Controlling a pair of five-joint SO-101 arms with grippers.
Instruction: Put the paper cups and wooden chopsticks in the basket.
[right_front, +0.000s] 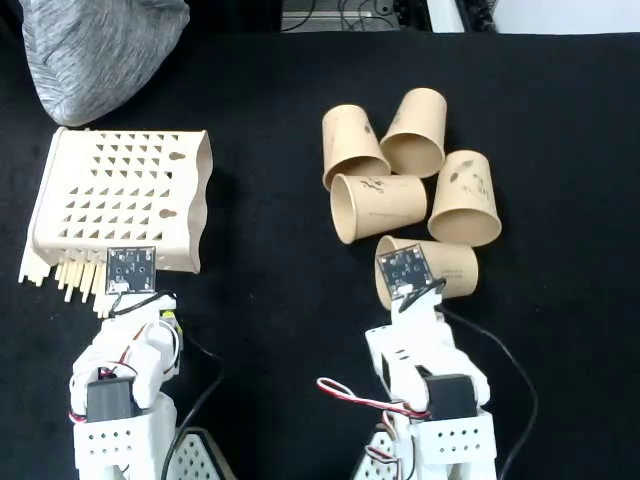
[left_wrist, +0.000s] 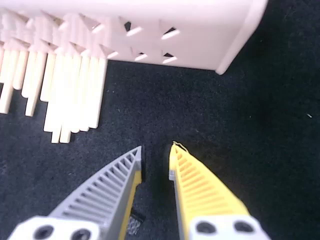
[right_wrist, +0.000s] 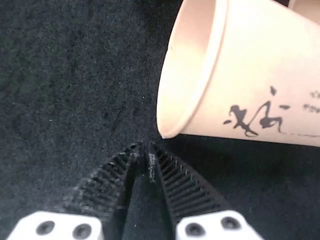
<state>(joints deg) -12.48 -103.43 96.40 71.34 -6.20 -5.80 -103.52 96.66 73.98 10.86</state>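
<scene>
Pickup had not begun, I judged: my right jaws were clenched on nothing, my left jaws a sliver apart and empty. Just ahead of the right jaws a paper cup (right_wrist: 240, 75) lay on its side, long axis across my reach, mouth toward my left jaws. Next I would need to spread and pinch its rim. Ahead-left of the left jaws, chopsticks (left_wrist: 65, 95) pointed their ends back at me, their lengths running away to the basket (left_wrist: 200, 30) beyond.
</scene>
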